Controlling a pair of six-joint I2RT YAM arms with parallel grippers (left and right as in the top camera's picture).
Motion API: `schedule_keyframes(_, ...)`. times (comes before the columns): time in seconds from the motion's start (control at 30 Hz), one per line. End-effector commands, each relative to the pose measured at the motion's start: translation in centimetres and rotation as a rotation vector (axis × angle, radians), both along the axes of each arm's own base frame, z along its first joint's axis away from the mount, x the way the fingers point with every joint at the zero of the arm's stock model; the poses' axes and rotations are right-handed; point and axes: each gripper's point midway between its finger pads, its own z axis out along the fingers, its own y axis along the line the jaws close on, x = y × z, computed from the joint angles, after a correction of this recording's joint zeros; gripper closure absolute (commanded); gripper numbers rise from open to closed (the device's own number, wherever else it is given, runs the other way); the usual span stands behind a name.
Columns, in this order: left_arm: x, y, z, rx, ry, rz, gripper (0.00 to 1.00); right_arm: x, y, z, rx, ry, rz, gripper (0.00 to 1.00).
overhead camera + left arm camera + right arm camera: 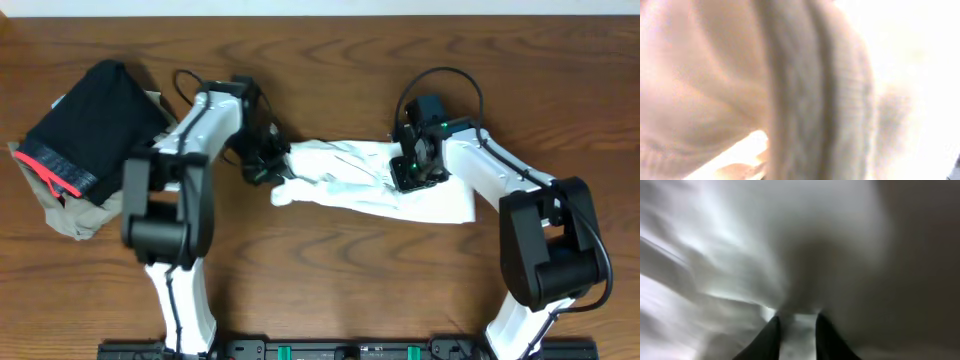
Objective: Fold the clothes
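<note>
T-shirt (350, 185) bunched, long axis left-right; left fingers (268, 160) clench one end, right fingers (765, 340) rest part open on other.

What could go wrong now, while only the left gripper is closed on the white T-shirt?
1. The T-shirt lies bunched and wrinkled between the left gripper and the right gripper; a fold made now would likely trap the wrinkles.
2. The left gripper seems to hold only the shirt's edge, so the cloth might slip out under a pull.
3. The black garment lies near the left gripper; a wide swing could disturb it.
</note>
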Motion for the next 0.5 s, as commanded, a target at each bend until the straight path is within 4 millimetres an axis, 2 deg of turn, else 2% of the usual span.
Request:
schedule_keyframes(0.0,0.9,3.4,2.6,0.1,-0.114,0.004,0.94,1.5,0.1,3.6,0.004,-0.086,-0.012,0.73)
schedule_keyframes(0.07,0.9,4.0,3.5,0.102,-0.142,0.001,0.94,2.1,0.3,6.2,0.019,-0.135,-0.013,0.72)
schedule_keyframes(0.17,0.8,5.9,3.8,0.184,-0.152,0.007,0.94,2.6,0.2,9.9,0.041,-0.211,-0.021,0.71)
schedule_keyframes(0.27,0.5,8.0,3.7,0.274,-0.145,0.007,0.94,2.9,-1.0,13.2,0.052,-0.294,-0.05,0.66)
schedule_keyframes(0.33,0.6,9.2,3.6,0.321,-0.149,0.001,0.94,2.9,-2.5,14.9,0.044,-0.34,-0.087,0.65)
schedule_keyframes(0.47,1.1,11.1,3.7,0.38,-0.163,0.022,0.94,2.8,-6.5,16.8,-0.004,-0.382,-0.185,0.6)
